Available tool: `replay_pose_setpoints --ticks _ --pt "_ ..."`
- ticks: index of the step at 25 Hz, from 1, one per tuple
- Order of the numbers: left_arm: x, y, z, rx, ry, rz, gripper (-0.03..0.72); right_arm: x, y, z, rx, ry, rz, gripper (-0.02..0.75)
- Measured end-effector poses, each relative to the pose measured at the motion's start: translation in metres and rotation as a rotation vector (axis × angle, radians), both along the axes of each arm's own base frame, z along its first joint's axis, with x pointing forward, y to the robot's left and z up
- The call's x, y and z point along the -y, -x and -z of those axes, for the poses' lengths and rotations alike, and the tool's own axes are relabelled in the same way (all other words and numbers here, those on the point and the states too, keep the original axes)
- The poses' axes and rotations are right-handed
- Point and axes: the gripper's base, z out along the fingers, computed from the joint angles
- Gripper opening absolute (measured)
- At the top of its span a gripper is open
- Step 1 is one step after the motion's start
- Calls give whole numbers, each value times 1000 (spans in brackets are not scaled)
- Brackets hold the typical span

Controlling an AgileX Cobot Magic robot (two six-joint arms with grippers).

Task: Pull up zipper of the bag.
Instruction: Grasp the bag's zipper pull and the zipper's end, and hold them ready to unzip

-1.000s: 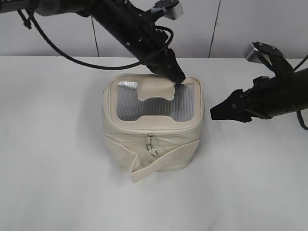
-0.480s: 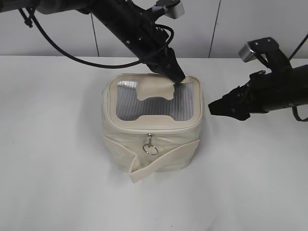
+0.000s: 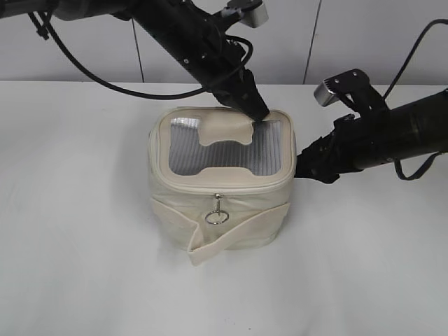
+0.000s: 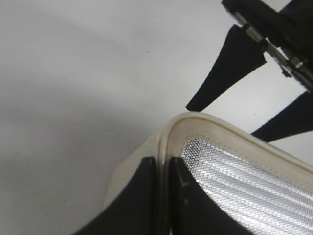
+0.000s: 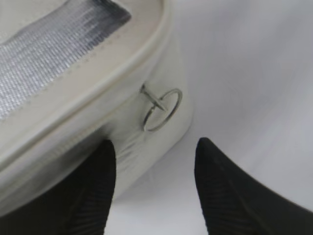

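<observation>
Left gripper (image 4: 162,181) pinches the bag (image 3: 221,189) rim; right gripper (image 5: 154,188) (jaws apart) faces 1 ring pull (image 5: 162,109).

bag (image 5: 98,98) cropped, fingers (image 5: 230,196) cut off

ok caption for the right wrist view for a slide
Open right end effector approaching a ring pull on the cream bag.

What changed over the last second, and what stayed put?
The right gripper moved left across the table until its tips reached the bag at its right side. Its jaws are open, one finger against the bag wall just short of a ring pull; nothing grasped yet. The left gripper stayed clamped on the lid's back rim, and the bag did not shift, though the front ring pull swung a little.
</observation>
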Motion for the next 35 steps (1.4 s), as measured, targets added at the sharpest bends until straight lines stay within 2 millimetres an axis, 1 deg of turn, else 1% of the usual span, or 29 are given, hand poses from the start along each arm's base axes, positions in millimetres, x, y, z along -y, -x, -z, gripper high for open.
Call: replay_pose_setpoints --ticks 4,8,11,12,13,14,15,16,18,24,30,35 --pt "0 0 0 1 -1 0 42 -1 -5 2 -1 -1 1 408" --pt "0 0 0 1 -1 0 42 -3 -12 -4 25 -10 -1 359" --pt "0 0 0 1 -2 0 42 -6 -17 -2 19 -24 -10 333" --pt "0 0 0 1 -2 0 42 -7 -19 1 12 -28 -14 312" --pt "0 0 0 1 -2 0 42 -7 -20 3 5 -30 -17 276" --pt "0 0 0 1 -2 0 42 -8 -21 5 1 -32 -17 209" --pt "0 0 0 1 -2 0 42 -8 -21 7 -5 -31 -18 118" --pt "0 0 0 2 -2 0 42 -8 -21 8 -8 -30 -19 56" --pt "0 0 0 2 -2 0 42 -8 -21 8 -8 -26 -22 10" --pt "0 0 0 3 -2 -2 42 -6 -17 9 -67 6 -25 8" --pt "0 -1 1 1 -6 -18 40 -4 -5 -9 -115 30 -50 8" --pt "0 -1 1 -4 -14 -36 40 0 14 -27 -165 47 -74 8"
